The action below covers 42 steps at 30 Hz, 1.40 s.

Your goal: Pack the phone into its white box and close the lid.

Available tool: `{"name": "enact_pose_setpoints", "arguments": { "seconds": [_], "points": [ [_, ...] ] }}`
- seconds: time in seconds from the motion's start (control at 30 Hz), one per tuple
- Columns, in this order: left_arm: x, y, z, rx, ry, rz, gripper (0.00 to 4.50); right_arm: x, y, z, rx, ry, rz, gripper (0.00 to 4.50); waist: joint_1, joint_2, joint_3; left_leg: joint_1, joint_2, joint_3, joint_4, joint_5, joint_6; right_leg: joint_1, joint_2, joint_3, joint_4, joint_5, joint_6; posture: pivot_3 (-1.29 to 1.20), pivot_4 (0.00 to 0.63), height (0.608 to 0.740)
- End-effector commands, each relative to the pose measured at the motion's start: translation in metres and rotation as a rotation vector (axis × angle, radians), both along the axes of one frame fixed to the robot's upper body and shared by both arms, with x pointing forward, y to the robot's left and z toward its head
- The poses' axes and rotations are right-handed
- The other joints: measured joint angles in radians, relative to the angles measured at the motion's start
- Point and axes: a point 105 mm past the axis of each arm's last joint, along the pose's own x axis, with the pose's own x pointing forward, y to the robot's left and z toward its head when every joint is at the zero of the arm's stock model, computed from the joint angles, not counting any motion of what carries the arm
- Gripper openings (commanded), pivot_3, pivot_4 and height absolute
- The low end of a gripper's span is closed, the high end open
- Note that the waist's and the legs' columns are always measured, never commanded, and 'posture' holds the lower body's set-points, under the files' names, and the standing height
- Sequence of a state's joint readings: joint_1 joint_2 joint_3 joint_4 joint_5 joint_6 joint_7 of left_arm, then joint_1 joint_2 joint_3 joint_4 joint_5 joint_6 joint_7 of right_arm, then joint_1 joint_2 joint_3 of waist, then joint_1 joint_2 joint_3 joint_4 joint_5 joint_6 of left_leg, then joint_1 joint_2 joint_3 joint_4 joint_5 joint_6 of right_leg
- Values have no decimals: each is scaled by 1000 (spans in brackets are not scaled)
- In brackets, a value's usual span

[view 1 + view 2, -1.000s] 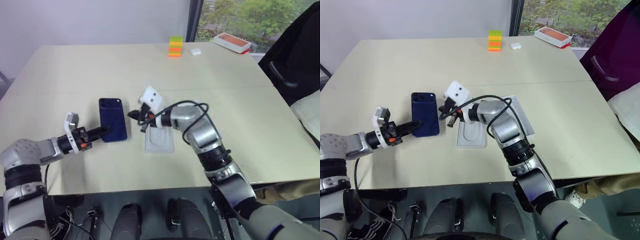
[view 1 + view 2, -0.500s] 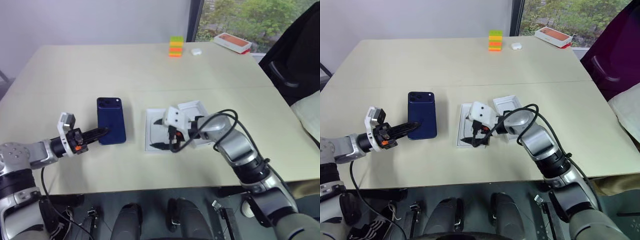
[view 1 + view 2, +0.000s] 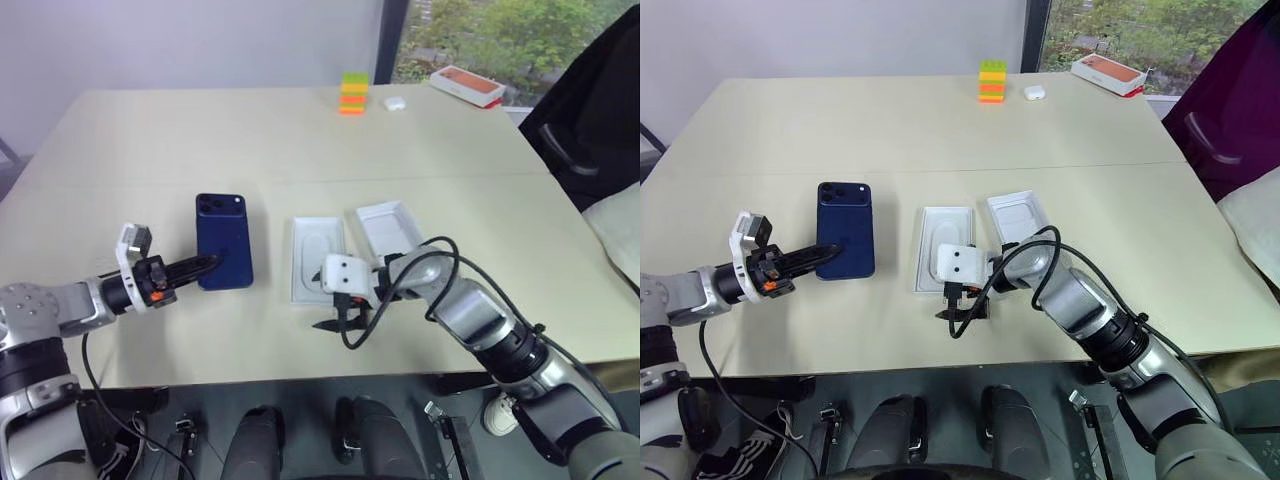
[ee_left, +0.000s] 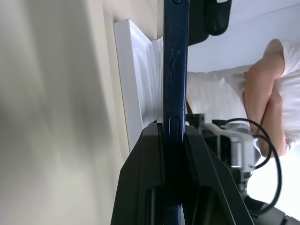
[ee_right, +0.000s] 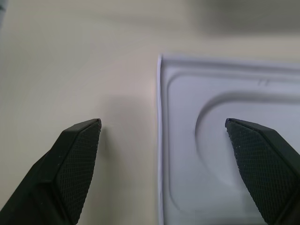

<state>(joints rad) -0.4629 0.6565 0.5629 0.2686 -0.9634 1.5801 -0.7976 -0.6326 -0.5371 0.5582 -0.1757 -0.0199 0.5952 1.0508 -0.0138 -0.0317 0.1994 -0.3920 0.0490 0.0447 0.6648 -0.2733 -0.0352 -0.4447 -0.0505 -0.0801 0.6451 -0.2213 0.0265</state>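
Held up above the beige table [image 3: 420,130], the slim dark navy-blue smartphone [image 3: 223,240] is pinched at its near edge by the left gripper [image 3: 200,266]; the right gripper [image 3: 332,318] is spread wide beside the white insert with an oval hollow [image 3: 317,257].

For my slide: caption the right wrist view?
Open right gripper straddling the white insert's edge on the table.

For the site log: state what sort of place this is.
Probably an office or meeting room: a large pale table, a window onto trees, a dark office chair. A seated person is nearby.
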Motion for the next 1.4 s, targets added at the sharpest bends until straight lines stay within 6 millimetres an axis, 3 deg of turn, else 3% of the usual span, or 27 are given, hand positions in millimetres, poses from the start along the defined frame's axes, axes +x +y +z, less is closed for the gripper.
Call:
{"name": "enact_pose_setpoints", "arguments": {
  "seconds": [0.03,0.2,0.27,0.3,0.37,0.4,0.67,0.9,1.17,1.33,1.37,1.4],
  "points": [
    [1,0,17,-2,-76,-12,125,4,-1,0,-26,-20,-12,3914,0,0,0,0,0,0,0,0,0,0,0,0,0,0,0,0,150,740],
    [0,0,17,1,-76,-12,125,1,-2,-1,-41,-24,16,1741,0,0,0,0,0,0,0,0,0,0,0,0,0,0,0,0,150,740],
    [1,1,17,1,-77,-9,125,0,-1,-2,-37,-15,19,1741,0,0,0,0,0,0,0,0,0,0,0,0,0,0,0,0,150,740],
    [1,1,17,2,-78,-9,125,0,-1,-3,-39,-16,17,1021,0,0,0,0,0,0,0,0,0,0,0,0,0,0,0,0,150,740],
    [1,0,17,2,-77,-10,125,2,-1,-4,-43,-23,12,449,-2,-1,-1,1,0,0,0,0,0,1,0,0,0,0,0,0,150,740],
    [1,0,17,2,-77,-11,125,2,-1,-5,-44,-27,10,394,-2,-1,-1,1,0,0,0,0,0,1,0,0,0,0,0,0,150,740],
    [2,1,18,-1,-77,-11,125,-2,10,0,4,-26,25,394,-3,-1,-1,1,0,0,0,0,0,1,1,0,0,0,0,0,150,740],
    [7,-1,27,-9,-103,-8,125,-20,46,-7,49,26,43,394,-5,-1,-1,1,1,-1,0,0,0,0,2,0,0,0,0,0,150,740],
    [8,-13,33,-11,-128,-42,125,-15,51,2,113,101,-35,394,-2,-2,-1,1,0,-1,0,0,0,1,0,0,0,0,0,0,150,740],
    [8,-14,29,-14,-111,-46,125,-15,48,2,98,68,-23,2901,-2,-1,-1,0,0,-1,0,0,0,0,1,0,1,0,0,0,150,740],
    [7,-15,29,-14,-109,-50,125,-15,46,3,95,61,-16,3282,-2,-2,-1,0,0,-1,0,0,0,0,0,0,0,0,0,0,150,740],
    [8,-16,28,-13,-109,-53,125,-15,45,6,101,61,-12,3282,-2,-2,-1,0,0,-1,0,0,0,0,0,0,0,0,0,0,150,740]
  ]
}}
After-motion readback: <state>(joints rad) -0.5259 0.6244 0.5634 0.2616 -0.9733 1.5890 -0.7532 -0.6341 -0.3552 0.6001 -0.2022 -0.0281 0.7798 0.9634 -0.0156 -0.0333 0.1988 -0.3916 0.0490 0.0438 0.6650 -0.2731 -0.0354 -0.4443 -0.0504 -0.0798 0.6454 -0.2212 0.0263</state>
